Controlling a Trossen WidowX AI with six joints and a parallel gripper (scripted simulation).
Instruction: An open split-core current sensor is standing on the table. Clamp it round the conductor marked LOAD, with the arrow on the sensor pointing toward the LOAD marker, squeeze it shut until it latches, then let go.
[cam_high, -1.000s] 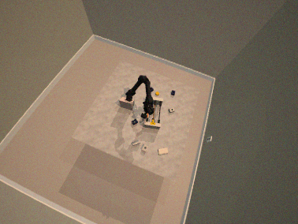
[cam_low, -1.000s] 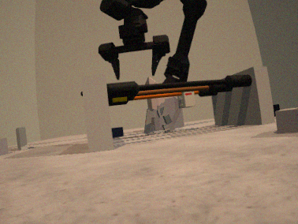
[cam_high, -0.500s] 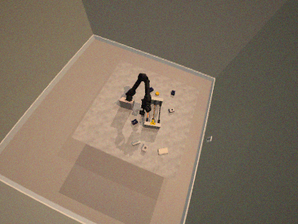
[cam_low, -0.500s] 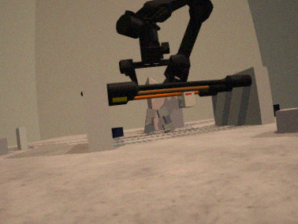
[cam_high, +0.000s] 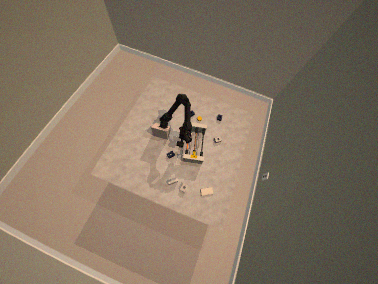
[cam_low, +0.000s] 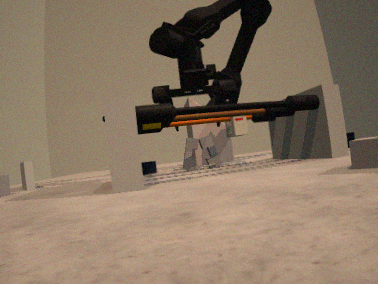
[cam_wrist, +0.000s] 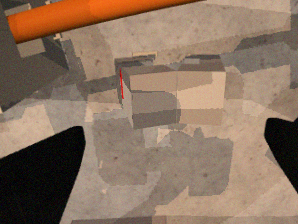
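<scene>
The open sensor (cam_low: 191, 150) (cam_wrist: 200, 92) stands on the table, its two halves spread apart. A thin red mark (cam_wrist: 121, 84) shows on its left side in the wrist view. My gripper (cam_high: 180, 144) (cam_low: 197, 126) (cam_wrist: 175, 131) is open and empty above the sensor, one finger to each side. A yellow marker (cam_high: 194, 155) lies on the near end of the conductor frame (cam_high: 190, 160); its lettering is not readable. A yellow label (cam_low: 151, 126) is on a dark end cap. An orange conductor (cam_low: 200, 121) (cam_wrist: 100, 20) runs beside the sensor; whether it is LOAD I cannot tell.
A small pale box (cam_low: 238, 127) with a red mark shows just below the conductors. Dark blocks (cam_high: 168, 154) (cam_high: 219, 118), a yellow disc (cam_high: 199, 119) and pale blocks (cam_high: 172, 181) (cam_high: 206, 191) (cam_high: 217, 140) surround the frame. The frame's end walls (cam_low: 125, 150) (cam_low: 327, 120) stand upright.
</scene>
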